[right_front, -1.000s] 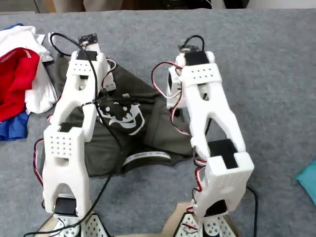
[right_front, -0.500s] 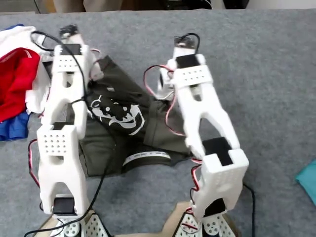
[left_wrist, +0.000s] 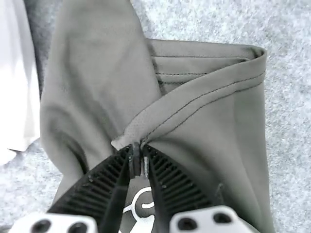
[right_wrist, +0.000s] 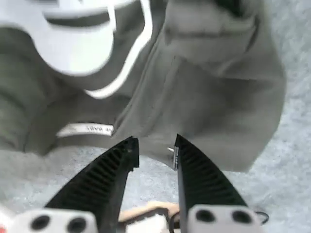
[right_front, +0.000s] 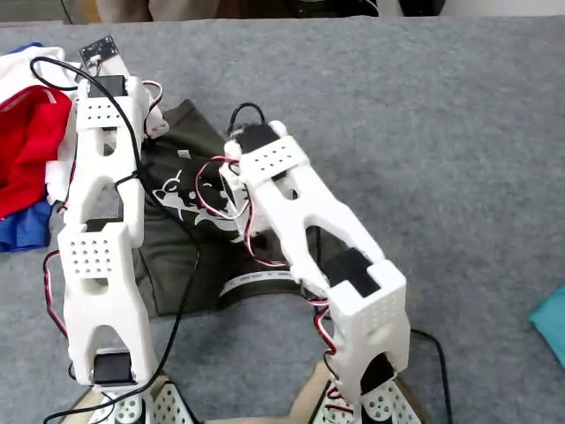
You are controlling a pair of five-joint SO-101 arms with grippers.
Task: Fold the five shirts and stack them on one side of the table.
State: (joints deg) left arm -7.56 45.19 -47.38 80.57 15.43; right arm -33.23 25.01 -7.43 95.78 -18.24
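Observation:
A dark olive shirt (right_front: 172,265) with a white print lies crumpled on the grey table, partly under both arms. In the left wrist view my left gripper (left_wrist: 138,153) is shut on a hemmed fold of the olive shirt (left_wrist: 214,121), at the shirt's far left corner beside the heap of other shirts. My right gripper (right_wrist: 152,145) stands open over the olive shirt (right_wrist: 209,97), its tips above the shirt's near edge. I see a gap and no cloth pinched between its fingers. Its arm crosses the middle of the shirt and covers part of the print.
A heap of other shirts sits at the far left: red (right_front: 31,141), white (right_front: 35,66) and blue (right_front: 22,230). A teal cloth (right_front: 549,322) pokes in at the right edge. The grey table (right_front: 441,132) has free room on the right.
The left arm has moved far and left, and its gripper has shut on the shirt's corner. The right arm has swung left from the shirt's right side to over its middle.

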